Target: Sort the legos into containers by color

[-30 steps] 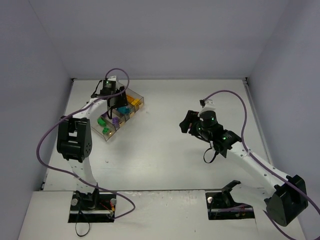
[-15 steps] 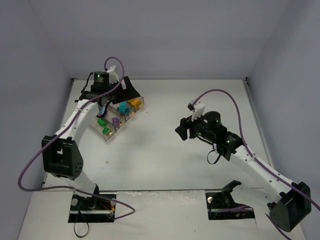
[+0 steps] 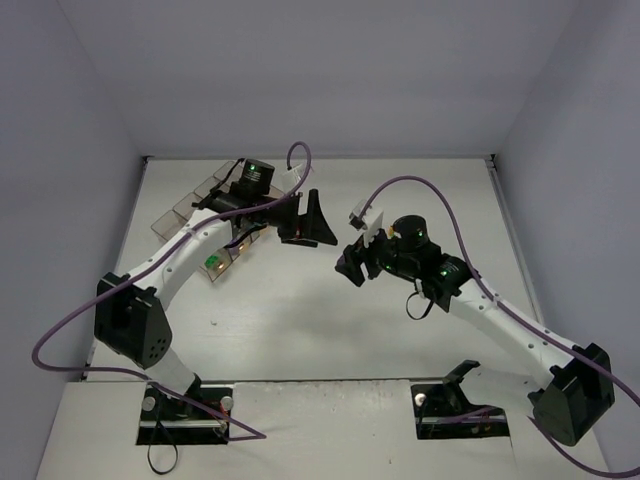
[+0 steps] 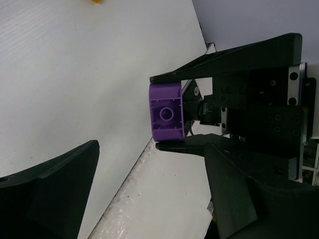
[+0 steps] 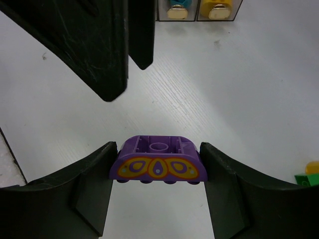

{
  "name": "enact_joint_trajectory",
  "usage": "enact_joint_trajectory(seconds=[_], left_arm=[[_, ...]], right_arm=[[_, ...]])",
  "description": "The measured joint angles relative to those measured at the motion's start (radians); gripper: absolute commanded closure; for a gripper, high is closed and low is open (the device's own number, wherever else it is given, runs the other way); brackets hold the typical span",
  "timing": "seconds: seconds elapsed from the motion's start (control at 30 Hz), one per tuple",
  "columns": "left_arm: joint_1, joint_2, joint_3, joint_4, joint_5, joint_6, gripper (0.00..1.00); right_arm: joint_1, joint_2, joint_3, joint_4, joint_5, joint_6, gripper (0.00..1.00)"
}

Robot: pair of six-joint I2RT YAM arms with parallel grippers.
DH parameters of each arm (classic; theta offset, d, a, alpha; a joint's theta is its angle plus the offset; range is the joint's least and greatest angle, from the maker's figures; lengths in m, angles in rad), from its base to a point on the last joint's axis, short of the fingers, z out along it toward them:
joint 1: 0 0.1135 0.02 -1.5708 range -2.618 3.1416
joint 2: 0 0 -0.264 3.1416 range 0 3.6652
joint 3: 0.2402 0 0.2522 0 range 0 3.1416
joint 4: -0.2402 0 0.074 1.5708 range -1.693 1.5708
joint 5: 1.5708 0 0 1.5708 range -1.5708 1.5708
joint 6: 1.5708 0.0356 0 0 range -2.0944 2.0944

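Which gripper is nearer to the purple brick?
Right. The right gripper holds the brick between its fingers; the left gripper, open, faces it without touching.

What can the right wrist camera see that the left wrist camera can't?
Only the right wrist view shows the orange petal picture on the purple brick. It also shows the ends of the containers with a cyan brick and a yellow brick in them, and a green brick at the edge. Only the left wrist view shows the black body behind the right gripper and the wall. Both show the purple brick pinched in the right gripper, the open left gripper and the white table.
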Motion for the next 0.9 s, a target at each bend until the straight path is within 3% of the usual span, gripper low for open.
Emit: enact_joint_trajectory(seconds=[0.6,0.7,0.73,0.8,0.83,0.87,0.9], left_arm=[[-0.119,0.073,0.005,-0.058,0.012,0.016,0.22],[-0.133,0.075,0.005,-0.05,0.007,0.009,0.4],[-0.136,0.075,0.005,-0.045,0.005,0.003,0.4],[-0.145,0.075,0.005,-0.027,0.005,-0.011,0.52],[-0.15,0.075,0.005,-0.018,-0.004,-0.013,0.59],[-0.15,0.075,0.002,-0.014,-0.019,-0.017,0.72],[-0.15,0.075,-0.001,-0.01,-0.026,-0.027,0.78]], right_arm=[[0.056,0.036,0.015,-0.018,-0.01,-0.011,0.91],[0.06,0.036,0.015,-0.023,-0.01,-0.01,0.92],[0.06,0.036,0.015,-0.023,-0.011,-0.01,0.92],[0.061,0.036,0.015,-0.022,-0.01,-0.008,0.91],[0.061,0.036,0.015,-0.023,-0.009,-0.007,0.91],[0.061,0.035,0.015,-0.021,-0.005,-0.004,0.91],[0.061,0.032,0.015,-0.021,-0.004,-0.002,0.91]])
